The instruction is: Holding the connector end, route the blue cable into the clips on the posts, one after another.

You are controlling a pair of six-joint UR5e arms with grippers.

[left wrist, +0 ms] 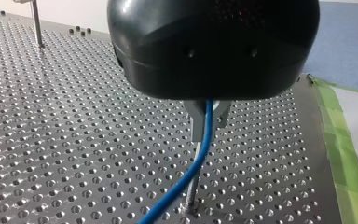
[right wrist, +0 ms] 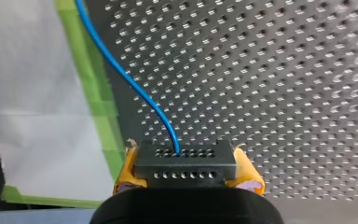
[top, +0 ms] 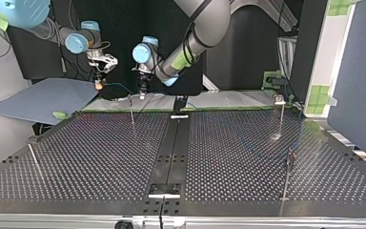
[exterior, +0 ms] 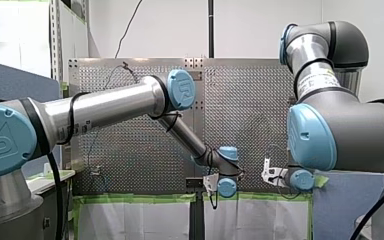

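- Blue cable [right wrist: 135,86]: a thin, smooth-sheathed line. It leaves the top face of the connector [right wrist: 186,161] and curves slackly away along the table's edge, beside the green tape [right wrist: 100,107]. In the left wrist view it drops between my left gripper's fingers [left wrist: 195,123] and passes a post. I judge it light and limp, and slick enough to slip through a grip. It will follow a pull but buckle under a push, so I would lead it under gentle tension.
- Connector: a black block with rows of small holes, and rigid by the look of it. It is the sound place to hold, by its two side faces.
- Right gripper [right wrist: 187,169]: its yellow pads [right wrist: 127,170] are closed on the connector's sides, with the cable exit left free. In the top view it hangs over the table's far edge, at the view's left.
- Left gripper [left wrist: 209,119]: its metal fingers are a little apart around the cable, with a gap showing beside it. It stands directly above a post.
- Post [left wrist: 192,189]: a slim upright rod. Its clip is hidden by the fingers, so I cannot tell whether the cable is seated.
- Further posts [top: 282,119]: these stand at the top view's right, well apart from both grippers.
- Table [left wrist: 74,140]: a perforated metal plate.
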